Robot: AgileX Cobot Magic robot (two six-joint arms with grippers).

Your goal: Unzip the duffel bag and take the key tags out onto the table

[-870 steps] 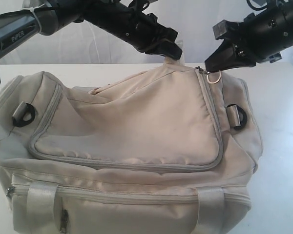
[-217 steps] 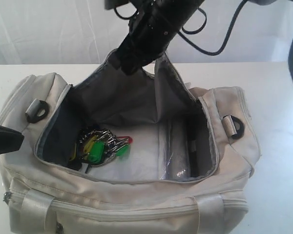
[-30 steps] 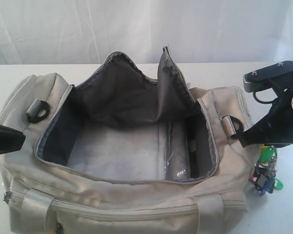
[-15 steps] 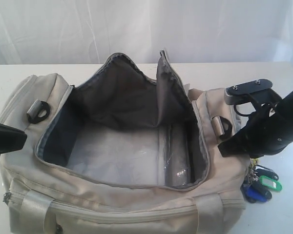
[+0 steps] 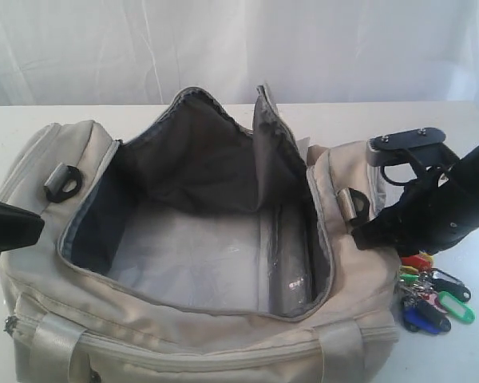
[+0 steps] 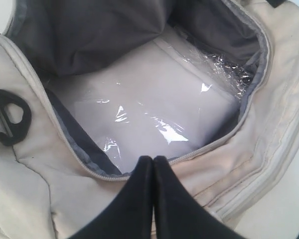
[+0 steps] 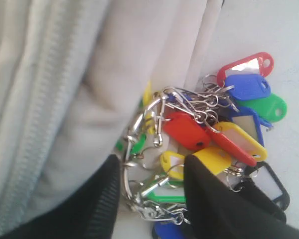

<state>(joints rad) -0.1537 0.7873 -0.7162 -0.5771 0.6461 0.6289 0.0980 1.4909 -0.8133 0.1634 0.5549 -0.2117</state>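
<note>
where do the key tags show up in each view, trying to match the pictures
Exterior view: key tags low on the right, on the table beside the bag's right end.
Left wrist view: not in it; the bag's inside and outer cloth show.
Right wrist view: middle to right of the picture, their rings under the right pincer, against the bag.
Shared landmark: the bag's cream fabric, in all three.

You'll see the duffel bag (image 5: 184, 335) is matt cream cloth, its lining (image 5: 199, 159) dull dark grey fabric, with glossy, crinkled clear plastic film (image 6: 154, 114) over the floor. Its D-ring (image 6: 10, 117) looks matt black; the webbing strap (image 5: 52, 351) is satiny. The key tags (image 7: 224, 134) are glossy coloured plastic on shiny metal rings (image 7: 144, 119). The table (image 5: 455, 363) is smooth white.
</note>
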